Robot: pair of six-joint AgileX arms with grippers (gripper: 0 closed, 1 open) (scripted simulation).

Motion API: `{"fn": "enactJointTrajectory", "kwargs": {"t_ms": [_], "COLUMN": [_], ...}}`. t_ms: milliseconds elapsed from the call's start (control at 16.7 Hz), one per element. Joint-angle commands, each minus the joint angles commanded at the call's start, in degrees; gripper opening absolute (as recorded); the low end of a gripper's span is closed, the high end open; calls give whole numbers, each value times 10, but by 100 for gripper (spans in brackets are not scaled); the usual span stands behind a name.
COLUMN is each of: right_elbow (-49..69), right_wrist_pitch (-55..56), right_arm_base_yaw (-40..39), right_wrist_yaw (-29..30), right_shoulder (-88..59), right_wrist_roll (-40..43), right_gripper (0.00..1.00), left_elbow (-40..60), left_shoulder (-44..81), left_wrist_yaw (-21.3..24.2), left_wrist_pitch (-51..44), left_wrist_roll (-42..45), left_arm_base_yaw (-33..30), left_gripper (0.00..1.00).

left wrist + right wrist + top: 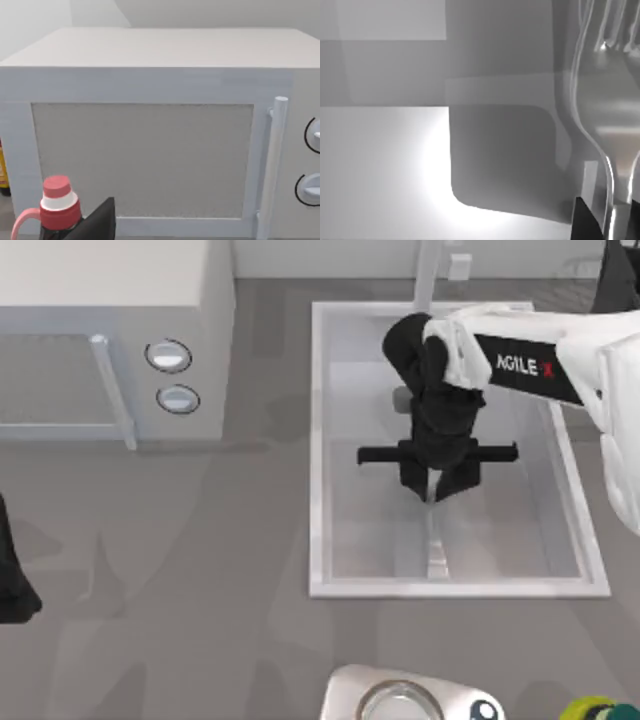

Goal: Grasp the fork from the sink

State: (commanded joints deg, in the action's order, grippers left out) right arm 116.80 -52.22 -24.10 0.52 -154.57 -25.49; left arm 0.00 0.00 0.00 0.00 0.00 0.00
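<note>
Right pincer down in the sink, pinching the fork.

Going left from the sink [322, 440], my left arm sits parked at the worktop's left edge, in front of the microwave [110, 330]; I cannot tell how its pincer stands. Inside the sink, my right pincer [438, 490] is pressed together on the fork [437, 540], near its neck; the handle lies along the basin floor toward the near rim. To do this well, I judge a straight vertical lift keeps it from twisting. The arm reads "AGILE X".
</note>
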Motion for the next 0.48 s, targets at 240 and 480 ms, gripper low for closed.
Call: {"fn": "enactJointTrajectory", "kwargs": {"t_ms": [240,480], "right_elbow": [6,64], "right_wrist_pitch": [-10,-75], "right_arm_base_yaw": [2,2], "right_wrist_yaw": [10,10], "right_shoulder": [26,36], "right_wrist_roll": [7,6], "right_gripper": [0,0], "left_elbow": [0,0], "left_shoulder": [0,0], "left_wrist_yaw": [0,0], "left_wrist_pitch": [0,0], "left_wrist_roll": [0,0], "left_arm_base_yaw": [0,0], "left_gripper": [100,100]}}
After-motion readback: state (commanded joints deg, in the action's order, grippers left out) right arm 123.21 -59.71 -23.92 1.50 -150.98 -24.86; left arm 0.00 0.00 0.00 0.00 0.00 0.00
